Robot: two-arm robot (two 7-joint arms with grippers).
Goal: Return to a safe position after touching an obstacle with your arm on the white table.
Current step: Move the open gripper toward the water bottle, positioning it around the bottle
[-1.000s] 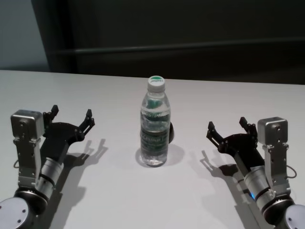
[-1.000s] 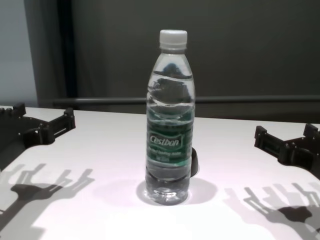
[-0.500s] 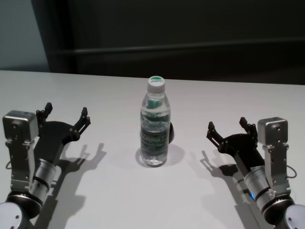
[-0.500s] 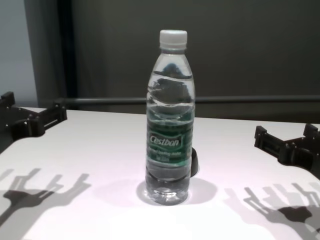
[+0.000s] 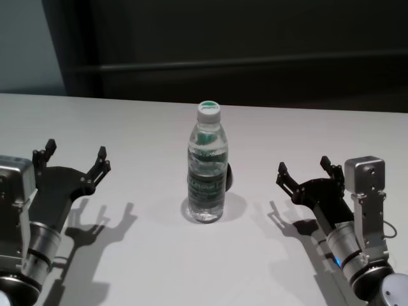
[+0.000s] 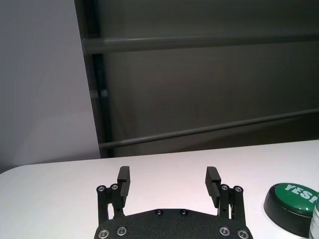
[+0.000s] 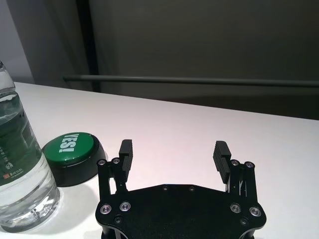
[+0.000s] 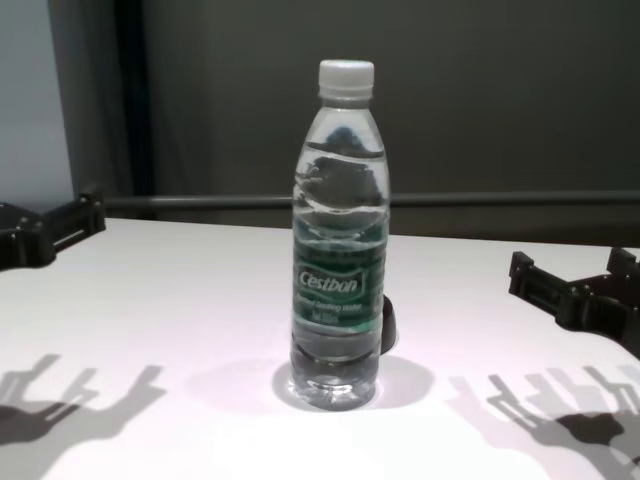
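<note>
The obstacle, a clear water bottle [image 5: 207,172] with a white cap and a green "Cestbon" label, stands upright mid-table on the white table [image 5: 127,121]. It also shows in the chest view [image 8: 340,260] and the right wrist view [image 7: 20,159]. My left gripper [image 5: 72,156] is open and empty, hovering well to the left of the bottle, apart from it; its wrist view [image 6: 168,175] shows nothing between its jaws. My right gripper [image 5: 303,166] is open and empty to the right of the bottle, also seen from its wrist [image 7: 174,148].
A low green "YES" push button [image 7: 75,144] on a dark base sits just behind the bottle, mostly hidden in the head view [image 5: 228,175]. A dark wall with horizontal rails [image 5: 255,64] stands beyond the table's far edge.
My left arm has drawn away to the left, farther from the bottle, its gripper still open. The bottle and the right arm have not moved.
</note>
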